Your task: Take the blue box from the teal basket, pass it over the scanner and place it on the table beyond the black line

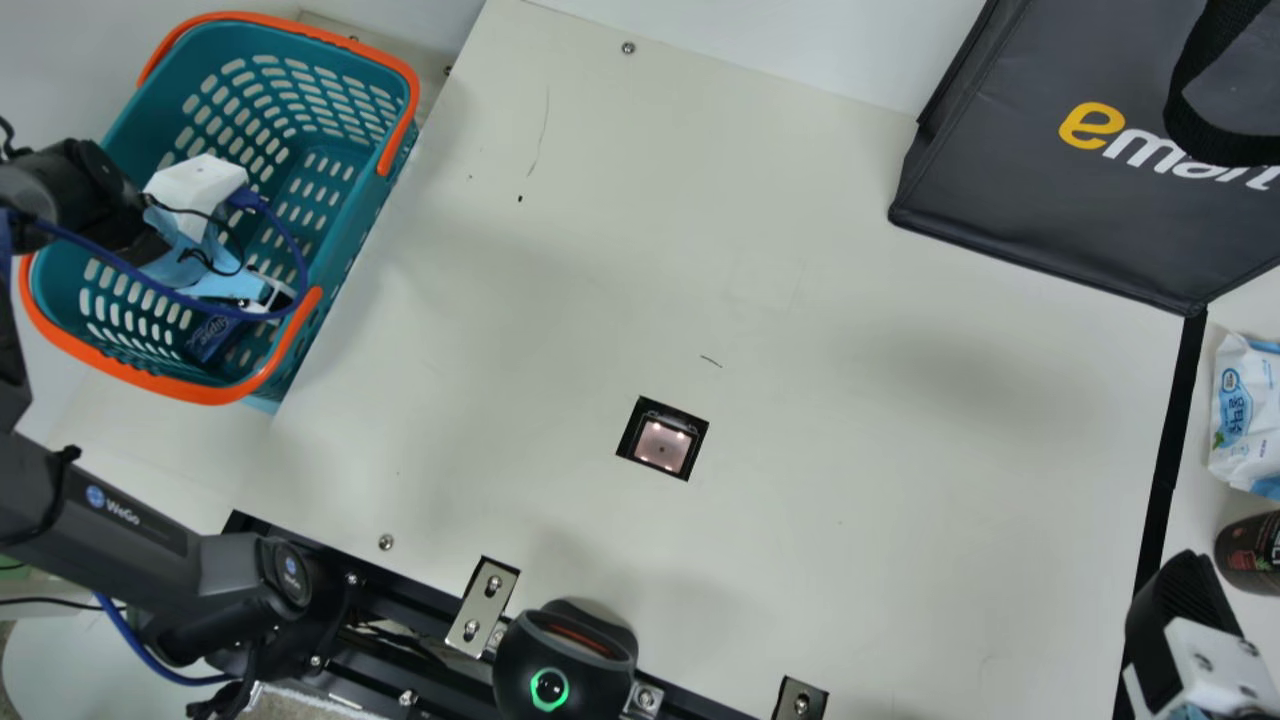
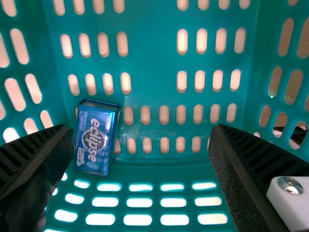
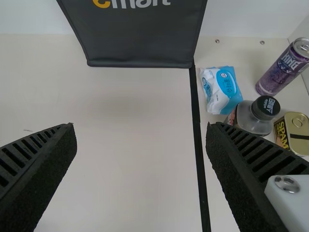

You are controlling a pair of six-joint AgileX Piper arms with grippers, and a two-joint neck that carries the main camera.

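In the main view my left gripper (image 1: 195, 240) is down inside the teal basket (image 1: 355, 205), with the blue box (image 1: 212, 338) low in the basket beside it. The left wrist view has the left gripper (image 2: 140, 140) open and empty; the blue box (image 2: 96, 137) lies face up by the basket wall, farther off and near one finger. My right gripper (image 1: 1185, 625) is at the main view's lower right, over the black line (image 1: 1168, 460); the right wrist view shows the right gripper (image 3: 140, 133) open above the table. A square scanner window (image 1: 662, 446) lies in the tabletop.
A dark bag (image 1: 1040, 170) stands at the back right. Beyond the line are a wipes pack (image 3: 223, 89), a bottle (image 3: 253, 116), a purple can (image 3: 284, 67) and a yellow tin (image 3: 292, 133). A black device with a green ring (image 1: 565, 665) sits at the near edge.
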